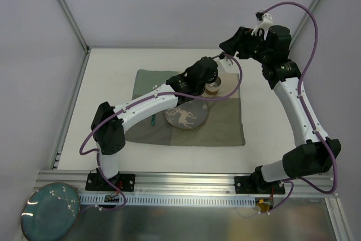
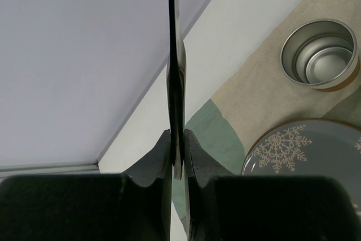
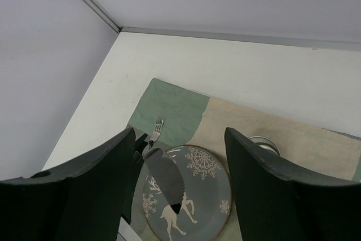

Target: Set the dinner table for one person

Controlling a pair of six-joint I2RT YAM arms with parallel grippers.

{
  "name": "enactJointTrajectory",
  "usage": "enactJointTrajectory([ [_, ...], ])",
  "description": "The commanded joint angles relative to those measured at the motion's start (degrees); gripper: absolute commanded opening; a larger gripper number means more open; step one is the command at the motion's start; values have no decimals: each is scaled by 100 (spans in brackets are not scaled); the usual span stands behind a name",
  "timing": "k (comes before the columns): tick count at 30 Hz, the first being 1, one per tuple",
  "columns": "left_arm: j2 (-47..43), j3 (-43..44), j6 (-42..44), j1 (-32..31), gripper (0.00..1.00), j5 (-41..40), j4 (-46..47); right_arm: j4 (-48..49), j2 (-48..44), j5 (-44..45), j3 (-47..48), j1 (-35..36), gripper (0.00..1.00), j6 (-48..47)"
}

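Left fingers (image 2: 148, 167) pinch knife (image 2: 175, 71) — dinner table (image 1: 110, 77) matte white, aluminium-framed.

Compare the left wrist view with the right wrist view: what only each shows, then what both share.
Left wrist only: the cup with its inside, and the left end effector shut on the knife, seen edge-on. Right wrist only: the fork on the mat at its green patch, the deer on the plate, the open right end effector. Both: cup, plate, knife, mat, table.
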Motion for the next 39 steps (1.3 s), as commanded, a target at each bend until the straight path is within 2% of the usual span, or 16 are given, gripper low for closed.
enactJointTrajectory([
  [1, -364, 394, -101, 63, 0, -29, 821, -293, -101, -185, -69, 135, 66, -104],
  [5, -373, 403, -83, 89, 0, -29, 821, -319, -109, -246, -52, 152, 57, -121],
  [8, -382, 403, -75, 98, 0, -38, 821, -319, -135, -299, -69, 161, 41, -121],
  [15, -390, 455, -31, 107, 0, -56, 829, -319, -171, -307, -131, 179, 33, -121],
  [33, -443, 403, -30, 133, 0, -56, 821, -390, 66, -369, 159, 205, 36, -69],
  [36, -452, 385, -31, 133, 0, -56, 821, -372, 128, -430, 221, 214, 27, -43],
  [38, -443, 376, -4, 133, 0, -56, 821, -354, 155, -466, 212, 223, 18, -42],
  [39, -435, 376, 4, 133, 0, -47, 821, -346, 163, -509, 203, 223, 9, -42],
])
